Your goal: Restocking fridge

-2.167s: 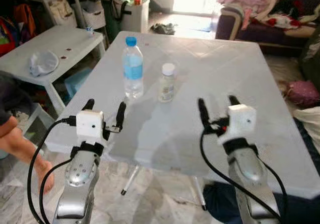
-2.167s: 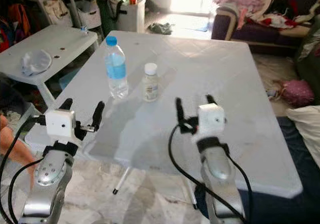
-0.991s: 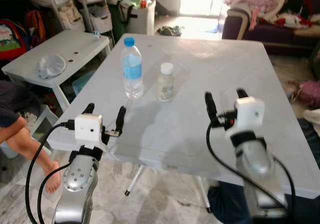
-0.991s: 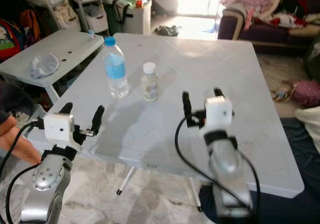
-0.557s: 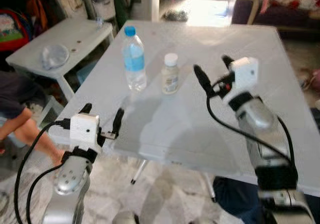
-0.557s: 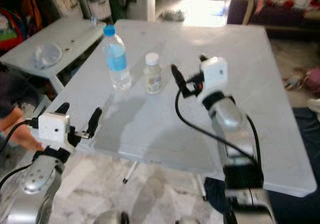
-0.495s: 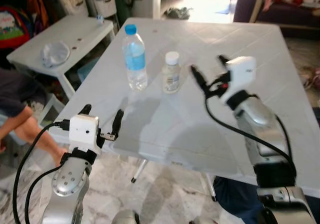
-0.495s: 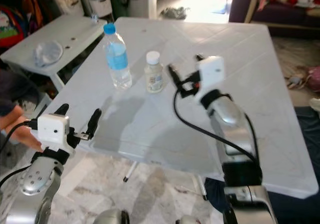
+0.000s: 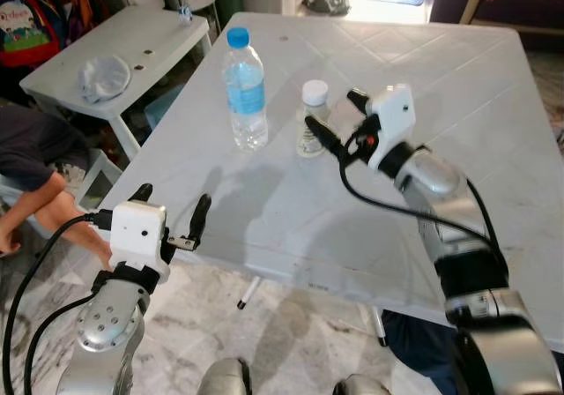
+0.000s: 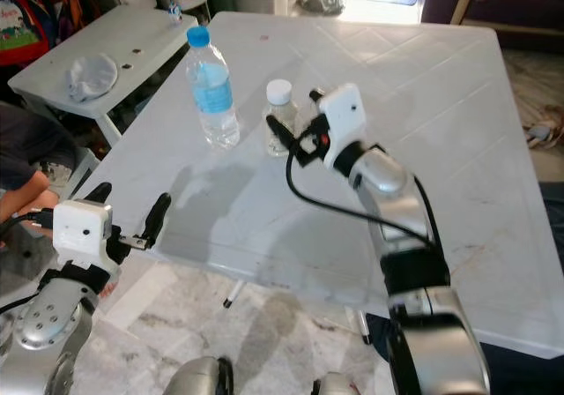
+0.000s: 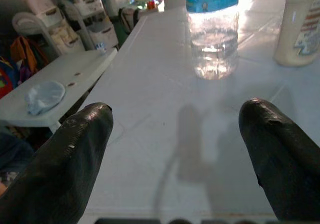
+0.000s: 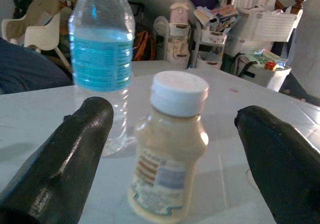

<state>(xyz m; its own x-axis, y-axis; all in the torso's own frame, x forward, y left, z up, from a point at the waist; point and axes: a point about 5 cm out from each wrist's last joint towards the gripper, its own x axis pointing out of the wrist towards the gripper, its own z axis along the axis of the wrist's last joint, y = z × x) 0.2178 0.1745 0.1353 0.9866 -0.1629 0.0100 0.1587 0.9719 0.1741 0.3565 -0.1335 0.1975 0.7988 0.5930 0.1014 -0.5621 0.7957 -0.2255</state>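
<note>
Right claw (image 10: 289, 129) is reaching wide apart, small bottle (image 12: 167, 146) ahead between its fingers; water bottle (image 10: 213, 89) just beyond risks tipping from a bump.

On the surface (image 9: 423, 86) a water bottle (image 9: 246, 90) stood upright toward the far left, with a small capped bottle (image 9: 312, 118) upright just to its right, the two near but apart. The right gripper (image 9: 333, 122) hung just before and to the right of the small capped bottle, its fingers (image 12: 65, 159) spread to either side of that bottle, while the left gripper (image 9: 170, 212) hovered at the near left edge of the surface, fingers apart. Left of the surface stood a lower side table (image 9: 132, 47) bearing a crumpled cloth (image 9: 103, 78), and a person's leg (image 9: 40, 223) lay at the far left beside the left arm.
</note>
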